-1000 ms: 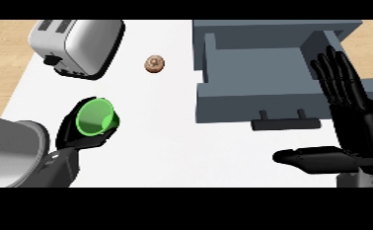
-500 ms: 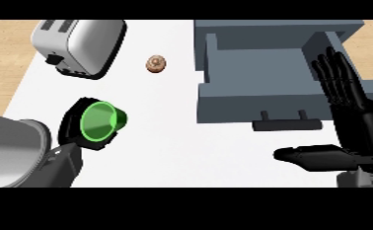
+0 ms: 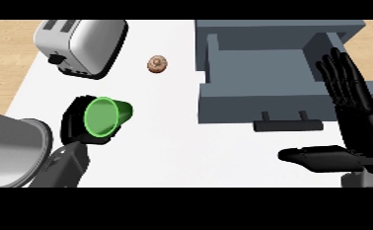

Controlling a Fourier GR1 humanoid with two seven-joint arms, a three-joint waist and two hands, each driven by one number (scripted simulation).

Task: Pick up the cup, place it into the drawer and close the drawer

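Observation:
A green cup (image 3: pixel 106 116) is held at the left of the white counter, tipped so its open mouth faces me and its base points right. My left hand (image 3: pixel 75 125) is curled round the cup from behind and below. The grey drawer (image 3: pixel 262 83) stands pulled open at the upper right, its inside bare, a dark handle (image 3: pixel 287 124) on its front. My right hand (image 3: pixel 348 105) rests open at the right edge, fingers straight up beside the drawer, thumb (image 3: pixel 317 157) stretched left below the handle.
A silver toaster (image 3: pixel 80 44) stands at the upper left. A small brown doughnut (image 3: pixel 158 64) lies between the toaster and the drawer. The rim of a metal pot (image 3: pixel 20 150) shows at the lower left, beside my left forearm.
The left hand has turned the cup, so its mouth now faces left more and its base points right, and shifted it slightly to the right. The right hand has stayed still.

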